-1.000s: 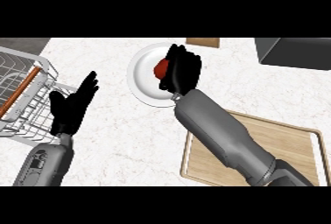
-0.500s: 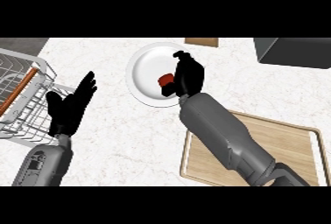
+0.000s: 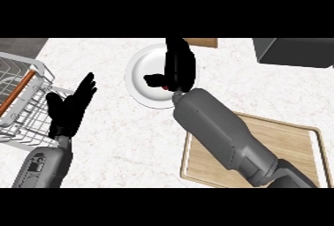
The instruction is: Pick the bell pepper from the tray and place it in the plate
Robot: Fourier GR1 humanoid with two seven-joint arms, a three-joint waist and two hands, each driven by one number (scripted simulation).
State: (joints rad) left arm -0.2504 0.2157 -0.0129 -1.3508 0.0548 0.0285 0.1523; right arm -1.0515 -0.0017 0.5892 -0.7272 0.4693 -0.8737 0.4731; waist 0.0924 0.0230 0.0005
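Head view, the only one. Right hand (image 3: 177, 66) sits over the white plate (image 3: 140, 73), fingers straight and pointing up toward the far rim, thumb out to the left. It hides most of the bell pepper (image 3: 168, 88): only a small red sliver shows just under the palm, at the wrist, inside the plate's lower right part. Cannot tell whether the hand touches the pepper. The grey right forearm (image 3: 215, 128) covers the plate's lower right rim and the far left corner of the wooden board (image 3: 280, 145).

Left hand (image 3: 70, 108) is at the view's left, open, fingers straight and up, thumb spread left. It overlaps the right edge of the white wire rack (image 3: 26, 114), so that edge is partly hidden. The rack runs out of the left side; an orange-brown bar (image 3: 16, 95) lies diagonally in it.

Cut off at the top: a dark grey box (image 3: 294, 50) at the right, a tan wooden piece (image 3: 201, 42) just beyond the plate. Board's lower edge is cut off too.

No labels or writing readable.

Count: one plate, one pepper, one board, one rack, two hands, both on a white marbled counter (image 3: 104, 150).
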